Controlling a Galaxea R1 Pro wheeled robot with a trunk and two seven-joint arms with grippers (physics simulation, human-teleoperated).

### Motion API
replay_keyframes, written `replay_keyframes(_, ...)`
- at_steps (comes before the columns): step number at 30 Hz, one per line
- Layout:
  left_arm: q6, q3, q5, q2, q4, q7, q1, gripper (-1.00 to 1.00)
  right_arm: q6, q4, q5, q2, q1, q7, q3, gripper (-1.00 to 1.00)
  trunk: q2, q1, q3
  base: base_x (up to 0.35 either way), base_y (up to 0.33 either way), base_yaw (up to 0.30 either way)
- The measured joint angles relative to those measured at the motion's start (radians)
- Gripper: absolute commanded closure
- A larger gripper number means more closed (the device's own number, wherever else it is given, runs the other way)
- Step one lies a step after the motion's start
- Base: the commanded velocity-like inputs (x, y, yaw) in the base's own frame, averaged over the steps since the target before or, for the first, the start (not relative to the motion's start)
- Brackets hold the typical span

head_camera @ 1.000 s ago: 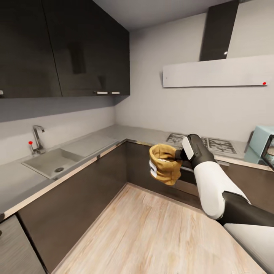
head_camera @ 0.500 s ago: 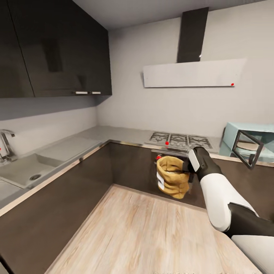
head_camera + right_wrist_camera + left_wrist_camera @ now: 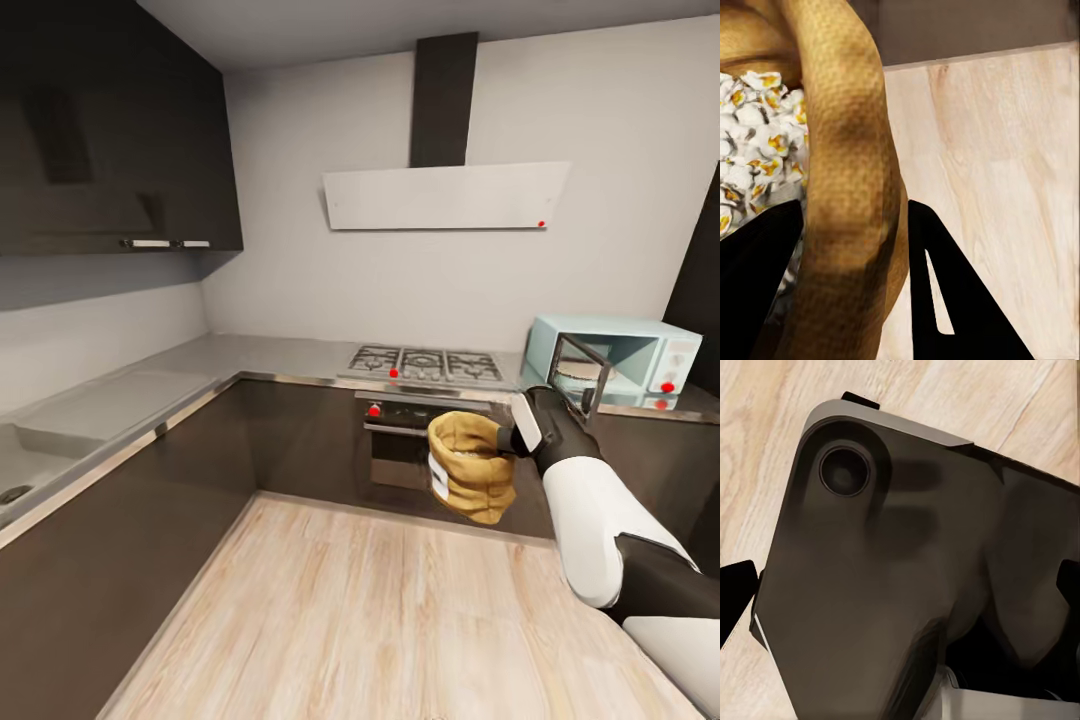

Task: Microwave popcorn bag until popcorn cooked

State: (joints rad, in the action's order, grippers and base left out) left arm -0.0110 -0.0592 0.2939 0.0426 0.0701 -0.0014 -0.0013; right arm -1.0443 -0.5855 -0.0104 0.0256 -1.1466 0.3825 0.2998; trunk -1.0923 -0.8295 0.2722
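The tan popcorn bag (image 3: 468,468) hangs in the air in front of the oven, and my right gripper (image 3: 516,441) is shut on its rolled rim. In the right wrist view the rim (image 3: 847,150) runs between the two black fingers (image 3: 945,300), with whitish popcorn (image 3: 750,142) inside the bag. The mint-blue microwave (image 3: 640,352) stands on the grey countertop (image 3: 250,357) at the right, its dark glass door (image 3: 580,376) swung open. The left gripper (image 3: 900,592) has its black fingertips (image 3: 735,601) far apart at the picture's edges, over a dark part of my own body.
The steel gas hob (image 3: 425,362) sits left of the microwave, with the oven (image 3: 398,440) below and the white hood (image 3: 445,195) above. Dark cabinets line both counter runs. A sink (image 3: 12,470) lies at far left. Wood floor (image 3: 350,610) stretches ahead.
The view has swung to the right: the sink slid out to the left and the whole microwave came in. The bag stays in my right gripper, now lower in the picture.
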Motion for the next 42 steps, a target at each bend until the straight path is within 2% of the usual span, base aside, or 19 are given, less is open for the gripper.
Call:
replay_keyframes(2,0.000,0.000,0.000,0.000,0.000,0.000,0.000,-1.00,0.000,0.000,-0.005,0.021,0.000,-0.001,0.000,1.00,0.000,0.000,0.000,0.000,0.000,-0.295)
replay_keyframes(9,0.000,-0.001,0.000,0.000,0.000,0.000,0.000,-1.00,0.000,0.000,-0.003,0.028,0.000,-0.001,0.000,1.00,0.000,0.000,0.000,0.000,0.000,-0.295)
replay_keyframes(15,0.000,0.000,0.000,0.000,0.000,0.000,0.000,-1.00,0.000,0.000,-0.010,0.058,0.000,-0.002,0.000,1.00,0.000,0.000,0.000,0.000,0.000,-0.295)
replay_keyframes(42,0.000,0.000,0.000,0.000,0.000,0.000,0.000,-1.00,0.000,0.000,-0.013,0.059,0.000,-0.003,0.000,1.00,0.000,0.000,0.000,0.000,0.000,-0.295)
